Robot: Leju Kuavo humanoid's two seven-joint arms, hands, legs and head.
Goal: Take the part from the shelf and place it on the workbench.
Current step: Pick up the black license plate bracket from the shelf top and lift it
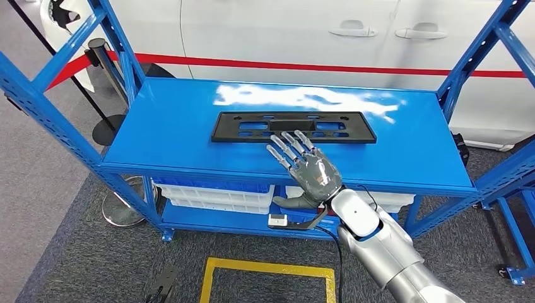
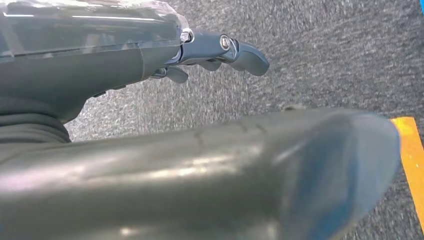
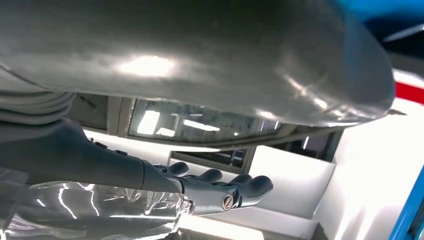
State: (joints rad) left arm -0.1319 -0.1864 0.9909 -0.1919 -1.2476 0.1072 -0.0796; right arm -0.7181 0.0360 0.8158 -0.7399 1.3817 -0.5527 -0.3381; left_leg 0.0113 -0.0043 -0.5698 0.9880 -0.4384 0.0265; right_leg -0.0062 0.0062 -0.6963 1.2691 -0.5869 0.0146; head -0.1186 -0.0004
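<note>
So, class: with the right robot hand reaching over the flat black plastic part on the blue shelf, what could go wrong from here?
1. The flat black plastic part lies flush on the glossy blue metal shelf, so the spread fingers of the right robot hand may find no edge to grip and just slide it.
2. A push could send it toward the shelf's far edge, by the white car.
3. The blue uprights may obstruct lifting the long part.

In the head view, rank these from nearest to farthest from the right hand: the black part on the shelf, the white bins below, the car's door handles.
1. Black part: on the blue shelf top, under the fingertips of the right hand.
2. White bins: lower shelf, below and to the left of the hand.
3. Door handles: on the white car behind the shelf.
</note>
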